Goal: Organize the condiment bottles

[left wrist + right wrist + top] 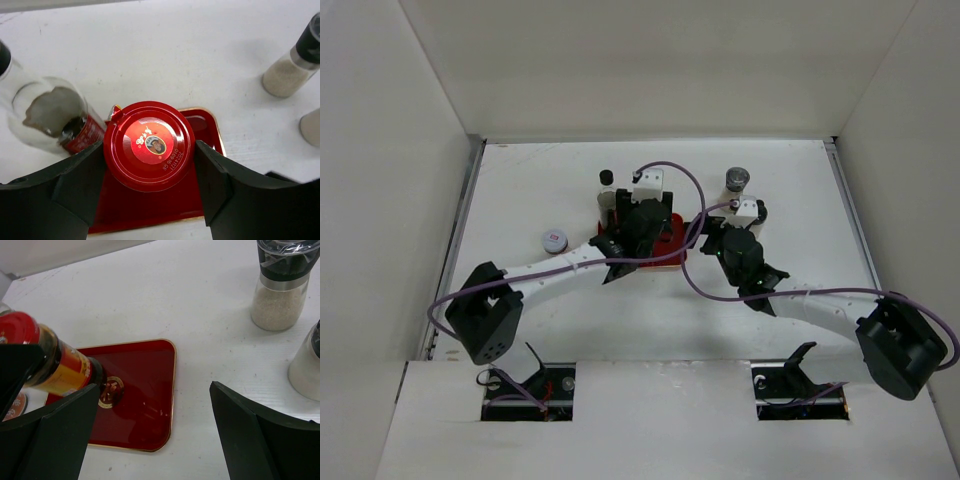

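My left gripper (150,150) is shut on the cap of the red-capped amber jar (150,142), one black finger pressed against each side. The jar is upright over the flat red tray (150,210), near its gold emblem; in the right wrist view the jar (55,365) shows its yellow-red label. The tall bottle with the black cap (607,180) stands on the tray's back left corner. A pale-lidded jar (554,240) is left of the tray. Two shakers (282,285) (307,365) stand to the right. My right gripper (155,390) hangs open and empty by the tray's right edge.
White walls enclose the table (540,320) on the left, back and right. Both arms reach in from the near edge and meet around the tray (675,252), with purple cables looping over them.
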